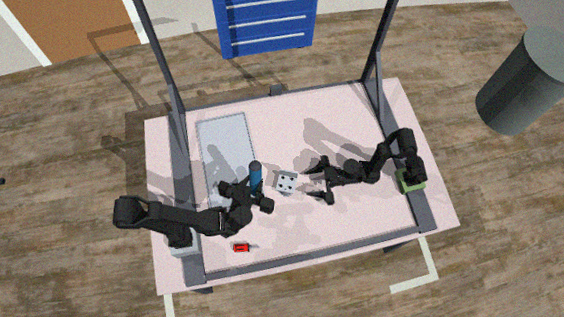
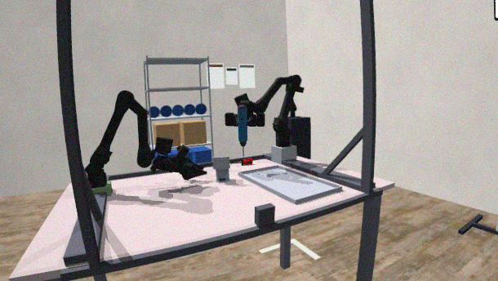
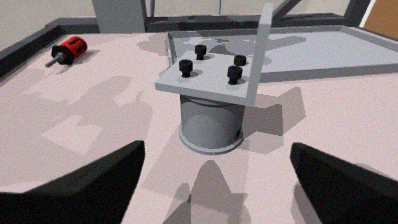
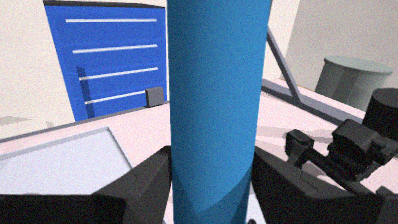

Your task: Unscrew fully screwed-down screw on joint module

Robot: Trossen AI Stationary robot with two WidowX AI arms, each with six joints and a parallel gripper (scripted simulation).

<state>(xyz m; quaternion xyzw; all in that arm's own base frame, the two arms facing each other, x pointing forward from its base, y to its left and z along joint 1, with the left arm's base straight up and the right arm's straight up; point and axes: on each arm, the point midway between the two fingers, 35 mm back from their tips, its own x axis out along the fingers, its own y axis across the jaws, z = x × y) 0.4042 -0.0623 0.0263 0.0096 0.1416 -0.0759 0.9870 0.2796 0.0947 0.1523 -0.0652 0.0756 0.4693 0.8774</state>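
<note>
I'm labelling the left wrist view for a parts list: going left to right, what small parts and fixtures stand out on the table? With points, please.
Red-bodied tool (image 1: 241,247) (image 2: 247,162) (image 3: 75,49), joint module (image 2: 222,175) (image 3: 210,122), bracket's upright plate (image 3: 262,50).

You can read no text, label, brand, number or sign in any view. The sheets on the wall (image 2: 231,76) behind the table's far edge show you dark header bars, but any writing on them is too small to make out.
</note>
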